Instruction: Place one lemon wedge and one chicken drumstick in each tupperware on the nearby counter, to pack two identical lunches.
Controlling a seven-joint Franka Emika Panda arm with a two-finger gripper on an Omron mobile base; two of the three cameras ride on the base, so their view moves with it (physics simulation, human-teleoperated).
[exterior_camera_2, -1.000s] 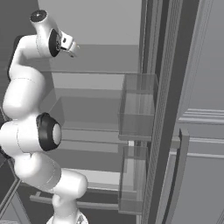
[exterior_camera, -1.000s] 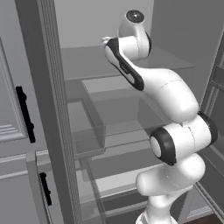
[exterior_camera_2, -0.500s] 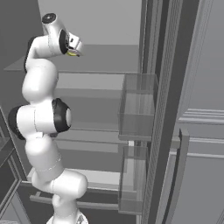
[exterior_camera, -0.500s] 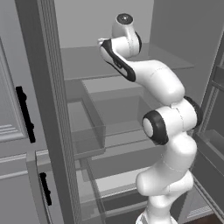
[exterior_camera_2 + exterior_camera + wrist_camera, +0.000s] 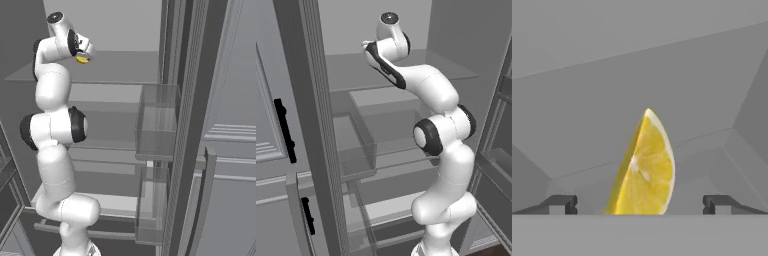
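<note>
- From the hand view I get a close look at a lemon wedge (image 5: 644,170): deep yellow, standing upright with its pointed tip up, midway between the two dark fingertips (image 5: 560,204) of my end effector (image 5: 641,206).
- Those tips sit wide apart, well clear of the wedge on both sides, so the wedge is not gripped.
- Behind the wedge the hand view gives me plain grey fridge walls and a shelf edge.
- The right base view adds the setting: the end effector (image 5: 83,54) is raised high inside the open fridge, with the wedge (image 5: 82,59) a yellow speck just under it, above the upper shelf (image 5: 115,75).
- The clear door bins (image 5: 157,122) appear empty.
- In the left base view I see the arm's wrist (image 5: 387,42) up near the top shelf and a clear drawer (image 5: 356,150) lower down.
</note>
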